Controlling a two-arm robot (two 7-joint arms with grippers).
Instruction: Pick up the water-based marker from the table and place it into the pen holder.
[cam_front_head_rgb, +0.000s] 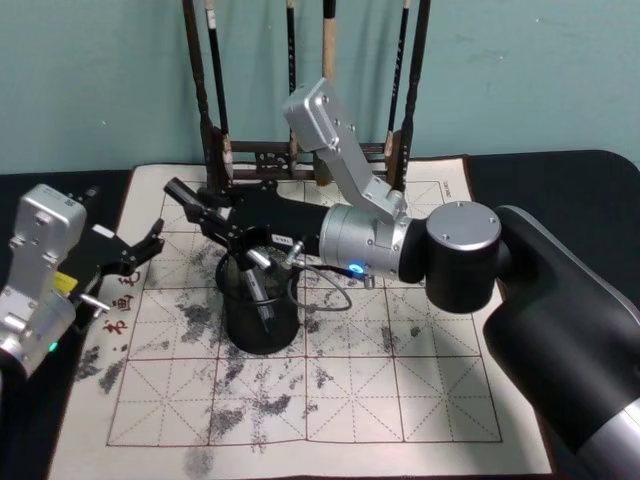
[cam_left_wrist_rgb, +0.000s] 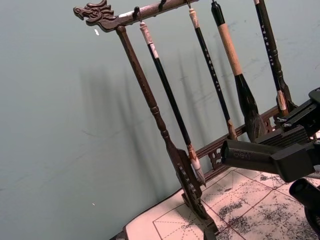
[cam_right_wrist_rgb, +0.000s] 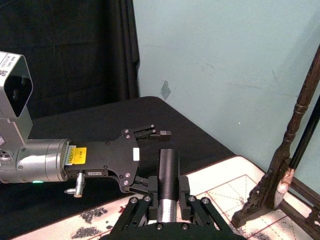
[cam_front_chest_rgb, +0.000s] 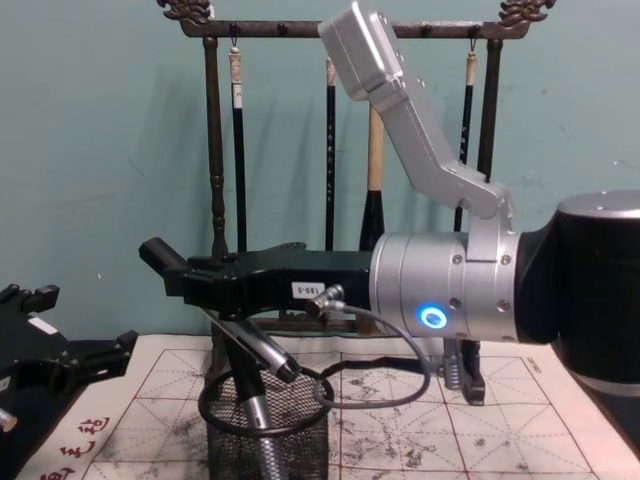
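Look at the middle of the head view. Your right gripper (cam_front_head_rgb: 190, 207) reaches across from the right side of the frame and hangs above the pen holder (cam_front_head_rgb: 260, 318). Its fingers hold something dark and round, but you cannot tell how tight they are.

The pen holder is a black mesh cup. It stands on the white grid mat (cam_front_head_rgb: 400, 400) with ink smudges, a bit left of the middle of the frame. In the chest view it sits at the bottom, left of the middle.

Another marker (cam_front_chest_rgb: 255, 400) is inside the cup. It leans, with its black end sticking up past the rim, just under the right gripper.

Your left gripper (cam_front_head_rgb: 135, 250) is at the left of the head view, over the left edge of the mat, near the cup but not touching it. Its fingers are spread apart and hold nothing.

The brush rack (cam_front_chest_rgb: 215, 180) stands at the top, behind the cup, by the green wall.
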